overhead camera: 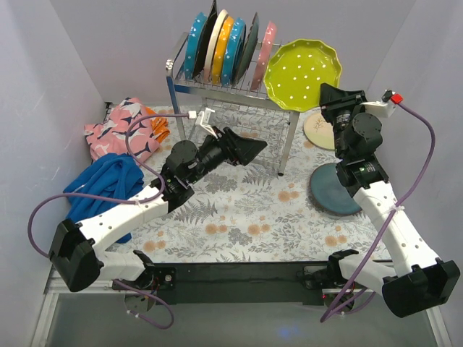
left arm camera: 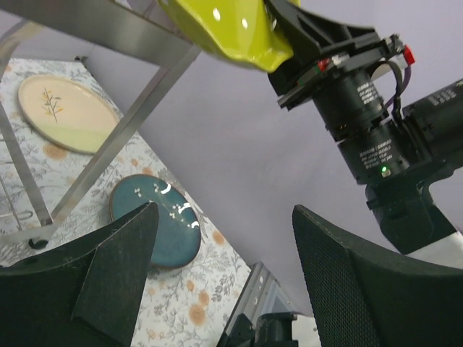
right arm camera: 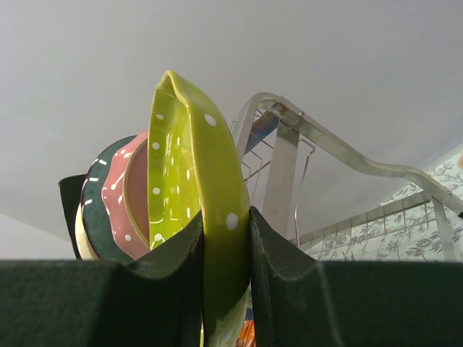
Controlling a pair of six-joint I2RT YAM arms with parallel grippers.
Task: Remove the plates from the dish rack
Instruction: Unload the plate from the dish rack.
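The right hand (right arm camera: pixel 226 233) pinches the lime plate (overhead camera: pixel 302 74), seemingly clear of the rack (overhead camera: pixel 287 144).

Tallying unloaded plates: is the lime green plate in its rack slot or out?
Out: the right gripper pinches its rim, holding the lime green plate tilted beside the dish rack; other plates stand slotted edge-on.

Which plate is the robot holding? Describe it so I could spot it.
Find the chrome dish rack at the back. At its right end the right gripper pinches a lime green plate: scalloped, white-dotted, the only one turned face-on.
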